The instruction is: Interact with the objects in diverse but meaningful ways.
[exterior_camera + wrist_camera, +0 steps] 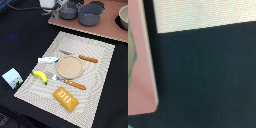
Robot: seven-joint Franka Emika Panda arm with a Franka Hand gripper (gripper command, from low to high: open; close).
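In the exterior view, a pale woven placemat (75,70) lay across the dark worktop (20,35), filling the middle of the frame. At its centre sat a round tan plate (69,66). A fork (68,82) with an orange handle lay just below the plate, and a knife (82,57) with an orange handle lay just above it. A white-and-blue tube (48,60) rested just left of the plate, near the mat's left edge. Below the tube, a yellow banana (40,76) lay at the mat's left border. A yellow-orange slab (65,99) lay flat on the lower part of the mat. Off the mat, at the left edge of the frame, a pale blue carton (12,78) stood on the dark surface.

Along the top right, a pinkish board (100,27) carried a small grey saucepan (69,10) and, just to its right, a larger grey pot (91,14) with two handles. A pale bowl (123,18) sat at the board's far right, cut off by the frame edge.

The robot's end effector (52,10) appeared at the top of the frame, close to the saucepan and blurred; whether it was open or closed could not be told. The wrist view showed only dark cloth (203,75), a strip of the pink board (140,65) and a corner of the mat (203,12).
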